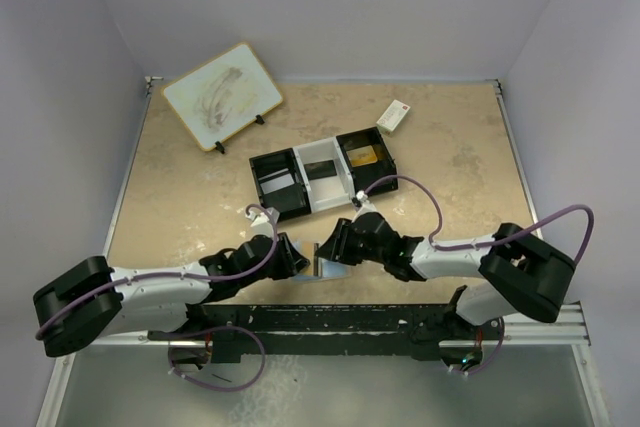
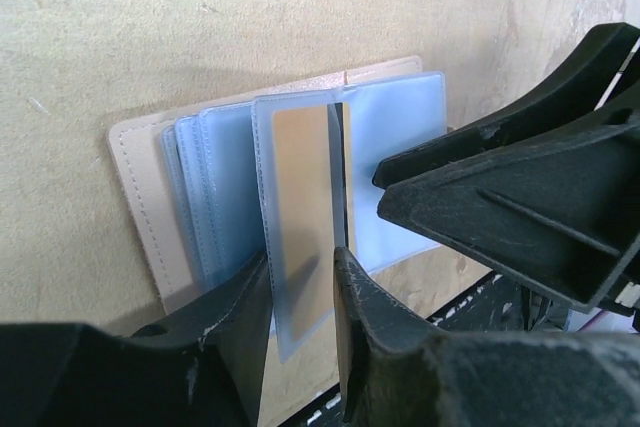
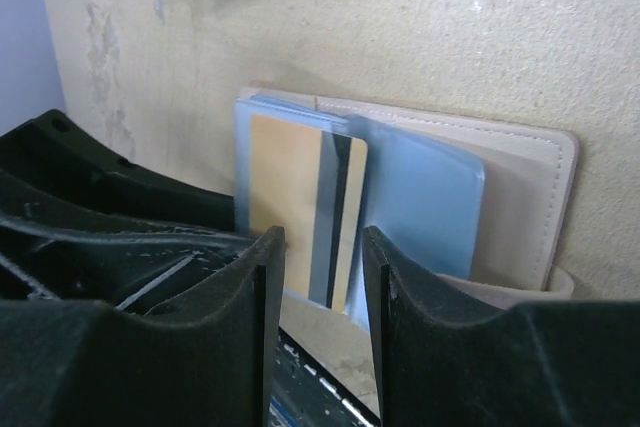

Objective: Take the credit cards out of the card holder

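Left fingers (image 2: 230,332) and right fingers (image 3: 245,297) either side of a sleeved gold card (image 3: 290,202), grip unclear, card holder (image 2: 135,197) open

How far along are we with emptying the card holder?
Done: the card holder lies open, and the tray holds what looks like a gold card. In hand: the left hand brackets a clear sleeve; the right hand straddles the striped gold card in it. Left: pulling it free; other sleeves' contents unclear.
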